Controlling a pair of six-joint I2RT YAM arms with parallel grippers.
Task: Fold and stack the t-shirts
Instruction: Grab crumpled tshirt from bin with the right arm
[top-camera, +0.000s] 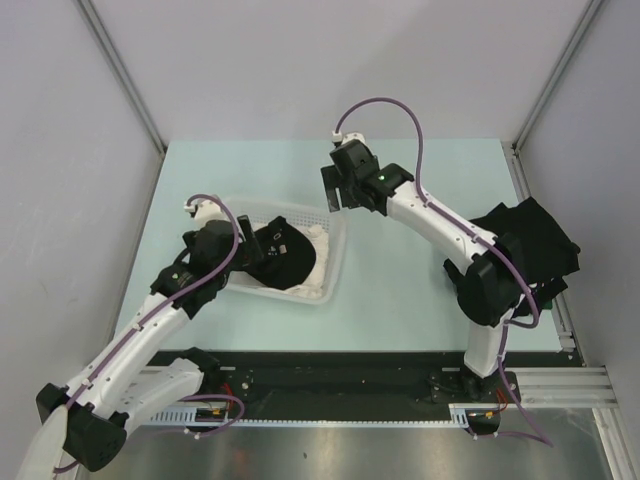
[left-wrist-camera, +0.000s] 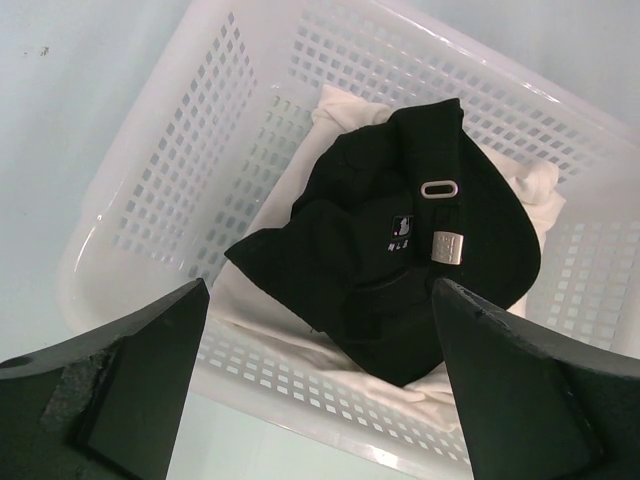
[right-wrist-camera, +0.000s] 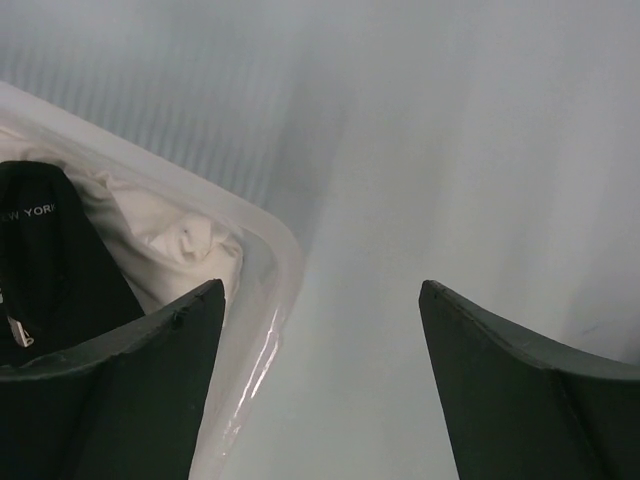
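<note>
A black cap (top-camera: 290, 255) with small white print lies crumpled on a cream-white t-shirt (top-camera: 322, 255) inside the white mesh basket (top-camera: 300, 208). My left gripper (top-camera: 252, 245) hovers open over the basket's left side. In the left wrist view that gripper (left-wrist-camera: 320, 285) holds nothing, with the black cap (left-wrist-camera: 400, 250) and cream t-shirt (left-wrist-camera: 290, 340) below it. My right gripper (top-camera: 333, 192) stands open above the basket's far right corner. In the right wrist view it (right-wrist-camera: 320, 285) is empty, with the basket rim (right-wrist-camera: 275, 260) by its left finger. Black t-shirts (top-camera: 530, 245) lie heaped at the table's right edge.
Grey walls close in the pale green table (top-camera: 400, 290) on three sides. The right arm's elbow (top-camera: 490, 285) stands beside the black heap. A metal rail (top-camera: 560, 320) runs along the right edge.
</note>
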